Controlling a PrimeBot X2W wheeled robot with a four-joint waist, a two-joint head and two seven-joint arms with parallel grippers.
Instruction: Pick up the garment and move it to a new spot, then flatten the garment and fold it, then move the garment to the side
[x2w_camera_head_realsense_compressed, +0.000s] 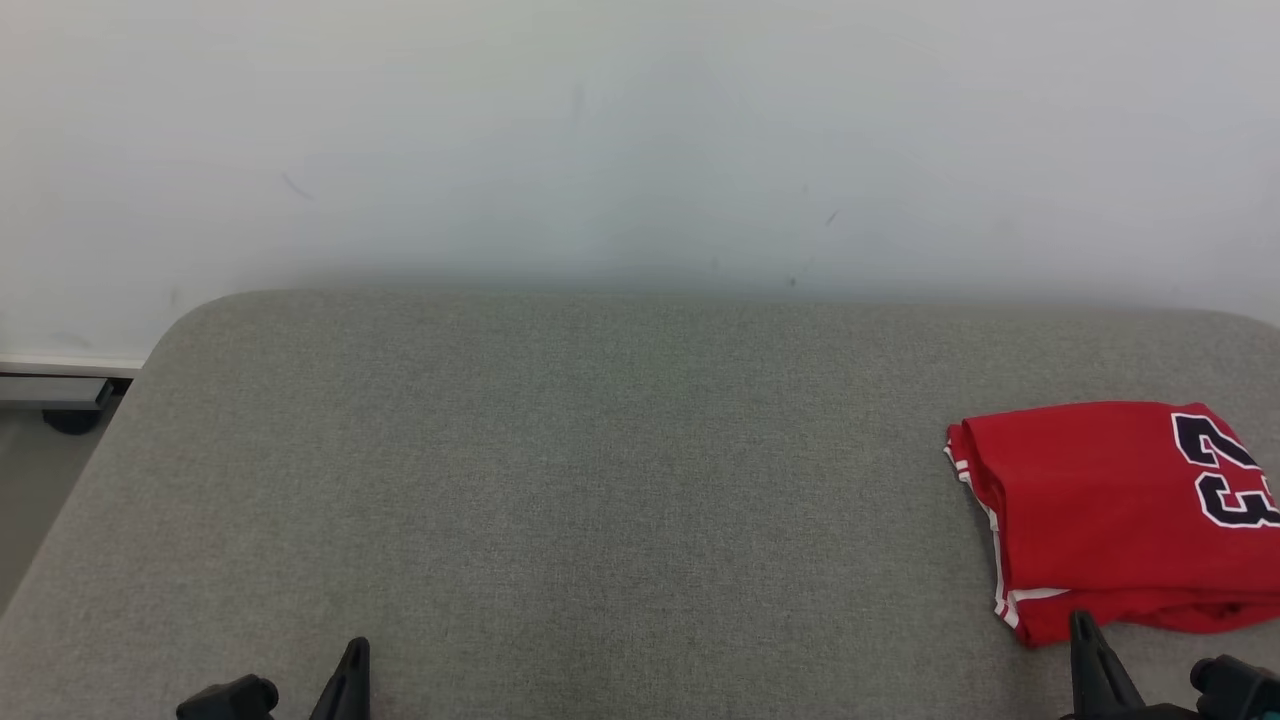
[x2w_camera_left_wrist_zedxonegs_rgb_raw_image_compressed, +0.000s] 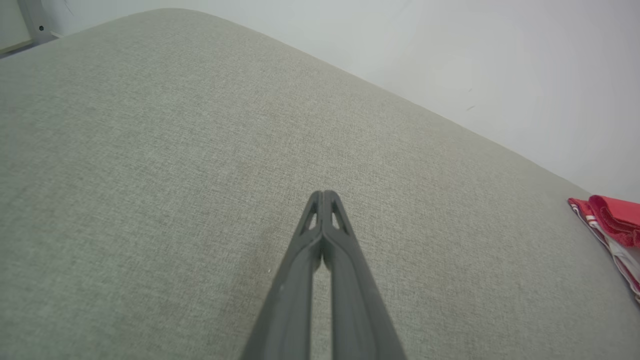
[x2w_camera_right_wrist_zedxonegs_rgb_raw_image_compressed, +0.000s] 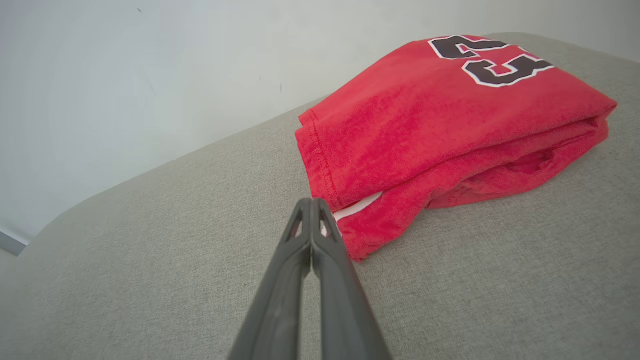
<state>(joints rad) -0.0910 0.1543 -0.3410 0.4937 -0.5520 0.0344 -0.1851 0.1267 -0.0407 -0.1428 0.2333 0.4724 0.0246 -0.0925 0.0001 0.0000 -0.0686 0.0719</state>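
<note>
A red garment (x2w_camera_head_realsense_compressed: 1110, 510) with dark numerals and white trim lies folded at the right side of the grey padded table (x2w_camera_head_realsense_compressed: 600, 480). Its edge shows at the far right in the left wrist view (x2w_camera_left_wrist_zedxonegs_rgb_raw_image_compressed: 612, 220). My right gripper (x2w_camera_head_realsense_compressed: 1085, 625) is shut with nothing in it, its tips just short of the garment's near left corner (x2w_camera_right_wrist_zedxonegs_rgb_raw_image_compressed: 450, 130); in the right wrist view the tips (x2w_camera_right_wrist_zedxonegs_rgb_raw_image_compressed: 311, 202) point at that corner. My left gripper (x2w_camera_head_realsense_compressed: 355, 650) is shut and empty over bare table at the lower left, fingers pressed together (x2w_camera_left_wrist_zedxonegs_rgb_raw_image_compressed: 324, 195).
A pale wall (x2w_camera_head_realsense_compressed: 640, 130) rises directly behind the table. The table's rounded left corner gives way to floor and a baseboard (x2w_camera_head_realsense_compressed: 60, 385) at the far left. Bare grey surface stretches across the middle and left of the table.
</note>
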